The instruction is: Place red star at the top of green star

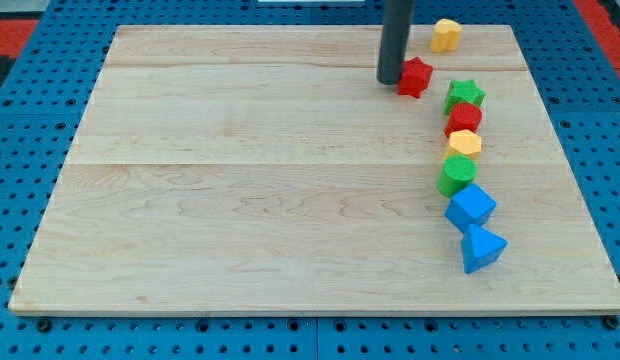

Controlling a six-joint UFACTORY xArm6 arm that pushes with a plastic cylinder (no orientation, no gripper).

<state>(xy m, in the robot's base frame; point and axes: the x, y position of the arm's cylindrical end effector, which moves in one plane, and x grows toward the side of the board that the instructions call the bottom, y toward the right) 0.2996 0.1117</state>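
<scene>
The pale wooden board (240,170) lay on blue pegboard; my tip (391,80), a bare rod gripping nothing, touched the red star's (416,76) left side, the green star (465,95) lower right; a short rightward push seemed best

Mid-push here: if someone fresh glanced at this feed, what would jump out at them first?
Probably the dark rod coming down at the view's top, my tip right against the left side of the red star. Next, the curving line of blocks down the view's right: green star, a red block, a yellow one, a green one, then two blue ones.
</scene>
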